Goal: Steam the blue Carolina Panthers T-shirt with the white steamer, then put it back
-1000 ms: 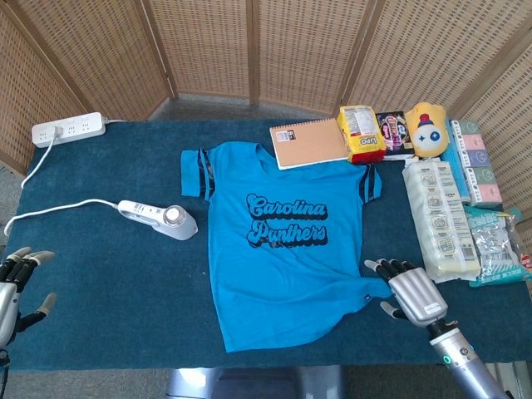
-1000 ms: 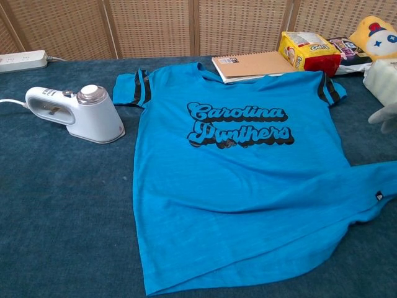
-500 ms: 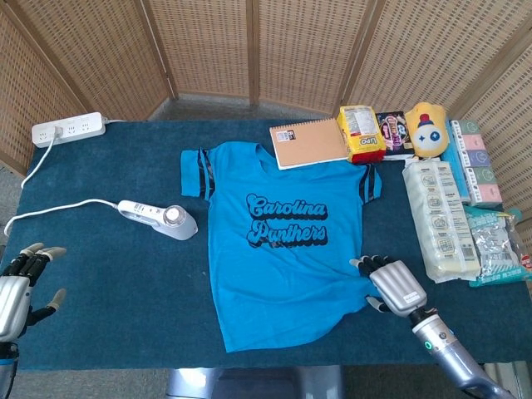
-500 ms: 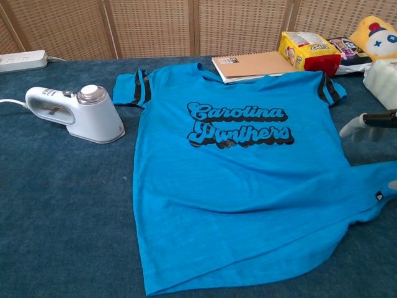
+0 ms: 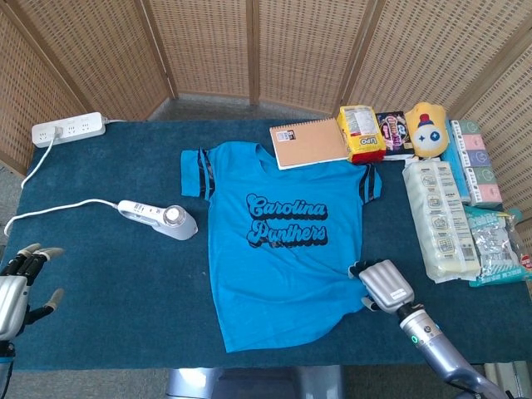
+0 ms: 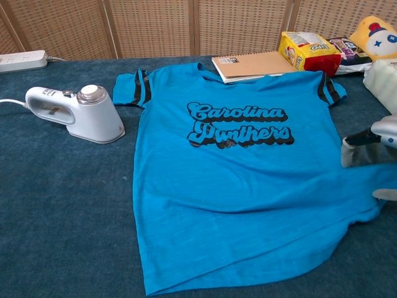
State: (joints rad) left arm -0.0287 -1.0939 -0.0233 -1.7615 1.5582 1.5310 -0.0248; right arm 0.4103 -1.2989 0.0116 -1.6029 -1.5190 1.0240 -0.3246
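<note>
The blue Carolina Panthers T-shirt (image 5: 283,241) lies flat, print up, in the middle of the dark blue carpeted table (image 5: 108,283), and the white handheld steamer (image 5: 158,219) with its cord sits just beside the shirt's sleeve, toward the table's left edge. The right hand (image 5: 382,285) rests on the shirt's hem corner near the front edge, fingers curled down onto the cloth; whether it grasps the fabric I cannot tell. The left hand (image 5: 18,283) hovers at the front left corner, fingers apart, holding nothing
</note>
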